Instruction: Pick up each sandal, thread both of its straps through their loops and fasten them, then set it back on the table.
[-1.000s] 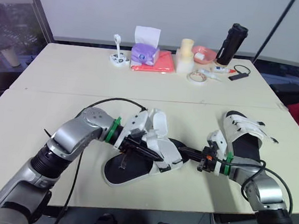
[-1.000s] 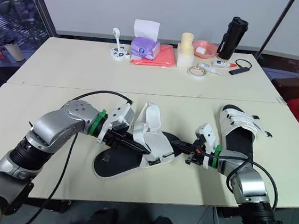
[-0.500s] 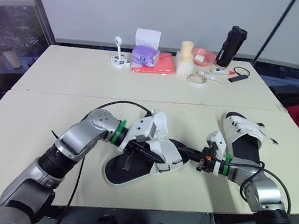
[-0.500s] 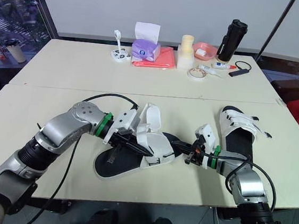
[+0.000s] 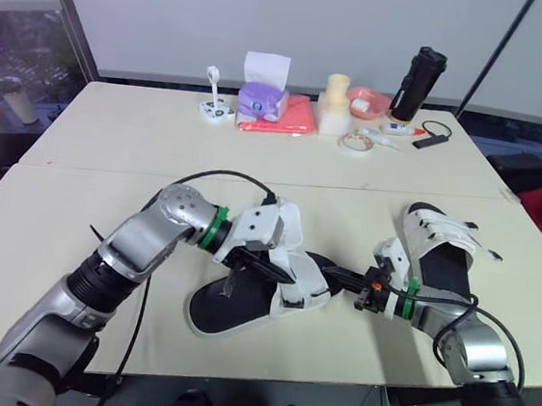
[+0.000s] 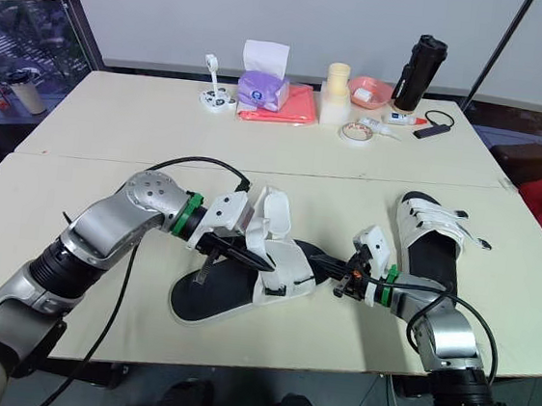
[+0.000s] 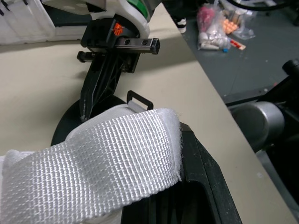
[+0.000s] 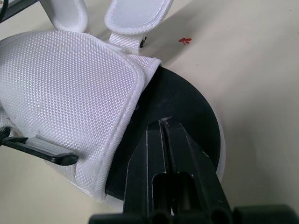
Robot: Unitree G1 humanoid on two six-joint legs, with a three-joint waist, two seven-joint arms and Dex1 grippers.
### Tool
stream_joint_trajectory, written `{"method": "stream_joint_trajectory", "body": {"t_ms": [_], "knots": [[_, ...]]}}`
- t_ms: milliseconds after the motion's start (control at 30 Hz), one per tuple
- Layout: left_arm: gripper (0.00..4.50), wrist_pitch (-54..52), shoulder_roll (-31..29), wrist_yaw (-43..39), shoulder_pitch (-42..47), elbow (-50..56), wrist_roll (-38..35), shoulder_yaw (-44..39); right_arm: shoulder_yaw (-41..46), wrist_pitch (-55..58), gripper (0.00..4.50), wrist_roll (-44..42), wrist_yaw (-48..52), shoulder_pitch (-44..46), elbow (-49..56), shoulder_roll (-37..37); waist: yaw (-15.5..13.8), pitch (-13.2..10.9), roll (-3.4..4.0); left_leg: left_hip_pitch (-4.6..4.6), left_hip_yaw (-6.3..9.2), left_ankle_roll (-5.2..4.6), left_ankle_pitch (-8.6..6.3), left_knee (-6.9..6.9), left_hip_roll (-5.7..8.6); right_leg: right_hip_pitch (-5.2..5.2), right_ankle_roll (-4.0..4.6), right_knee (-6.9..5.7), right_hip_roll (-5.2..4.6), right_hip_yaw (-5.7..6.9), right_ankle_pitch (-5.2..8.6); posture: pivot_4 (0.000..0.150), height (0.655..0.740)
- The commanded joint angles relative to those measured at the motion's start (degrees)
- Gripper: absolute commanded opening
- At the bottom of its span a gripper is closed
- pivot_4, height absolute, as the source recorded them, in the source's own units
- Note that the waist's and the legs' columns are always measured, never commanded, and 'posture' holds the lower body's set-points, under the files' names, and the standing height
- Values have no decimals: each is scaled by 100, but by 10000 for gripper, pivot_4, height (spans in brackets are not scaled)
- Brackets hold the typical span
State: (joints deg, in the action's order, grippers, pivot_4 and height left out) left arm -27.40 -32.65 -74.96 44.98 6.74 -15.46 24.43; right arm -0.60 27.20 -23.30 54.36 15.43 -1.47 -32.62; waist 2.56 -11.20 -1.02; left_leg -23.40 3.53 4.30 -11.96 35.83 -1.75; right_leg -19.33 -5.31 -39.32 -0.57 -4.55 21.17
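- Plainly, the unfastened sandal (image 5: 240, 308) lies flat on the table (image 5: 113, 138) at about 6 o'clock, close to the near edge. A second sandal (image 5: 438, 242), its straps lying across it, sits at its 2 o'clock.
- The likeliest slip, as I judge it, is the strap (image 7: 93, 154) sliding out of the pinch. It is broad and stiff, and only its end seems to be gripped.
- The loop (image 7: 139, 99) is narrow and sits at the sole's rim. If the strap end comes in skewed, it could fold against the loop instead of passing through.
- The sandal may also swivel. It is pressed at one end only, so a sideways tug on the strap could turn it under that single contact.
- The left gripper (image 5: 278, 276) reaches in from 8 o'clock with the elbow bent, over the middle of the sandal. It appears to be pinching the strap.
- The right gripper (image 8: 164, 122) comes in low from 4 o'clock, forearm near the tabletop. Its fingers are pressed together, tips on the black sole (image 8: 196, 107) beside the white upper (image 8: 65, 84).
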Motion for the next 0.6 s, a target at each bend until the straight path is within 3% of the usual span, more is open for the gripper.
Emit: {"method": "stream_joint_trajectory", "body": {"t_ms": [33, 300, 600], "knots": [[0, 207, 11, 13, 113, 0, 234, 77, -99, 127, 154, 118, -128, -123, -183, 62, 5, 0, 0, 0, -1, 0, 0, 0, 0, 0, 0, 0, 0, -1, 0, 1500, 7400], [0, 494, 195, -8, 134, 17, 273, 35, -96, 148, 154, 109, -148, -133, -175, 93, -3, 0, 0, 0, -1, 0, 0, -5, 0, -1, 0, 3, -1, -1, 0, 1500, 7400], [0, 1834, 232, -33, 150, -294, 966, 255, -79, 180, 154, 93, -172, -152, -164, 117, -3, 0, 0, 0, -1, 0, 0, -7, 0, 0, 0, 8, -1, -2, 0, 1500, 7400]]}}
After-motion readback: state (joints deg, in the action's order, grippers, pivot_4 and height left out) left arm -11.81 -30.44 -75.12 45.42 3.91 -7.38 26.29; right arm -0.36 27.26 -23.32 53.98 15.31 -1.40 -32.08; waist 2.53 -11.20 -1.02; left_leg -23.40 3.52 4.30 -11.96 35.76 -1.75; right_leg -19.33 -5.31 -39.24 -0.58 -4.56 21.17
